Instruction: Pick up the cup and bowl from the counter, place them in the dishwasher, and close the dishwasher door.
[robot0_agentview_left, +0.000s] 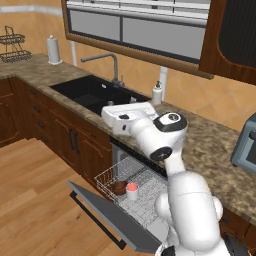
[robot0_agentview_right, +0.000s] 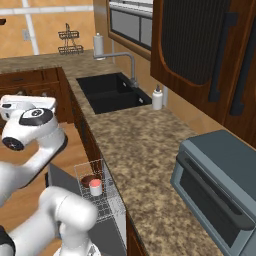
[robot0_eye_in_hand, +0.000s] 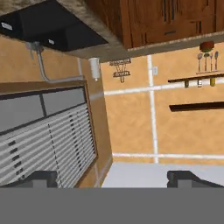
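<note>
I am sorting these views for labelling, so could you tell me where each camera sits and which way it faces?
Left base view: behind the arm's left, facing the sink and open dishwasher; the arm rises lower right.
Right base view: behind the arm's right, along the counter past the toaster oven; the arm is lower left.
Hand view: on the hand, rolled, facing the wall; gripper open.
Both base views share the cup and bowl in the rack.

Cup (robot0_agentview_left: 132, 190) just beside bowl (robot0_agentview_left: 119, 187), seemingly touching, in dishwasher (robot0_agentview_left: 131, 187) rack under counter (robot0_agentview_left: 210, 145).
</note>
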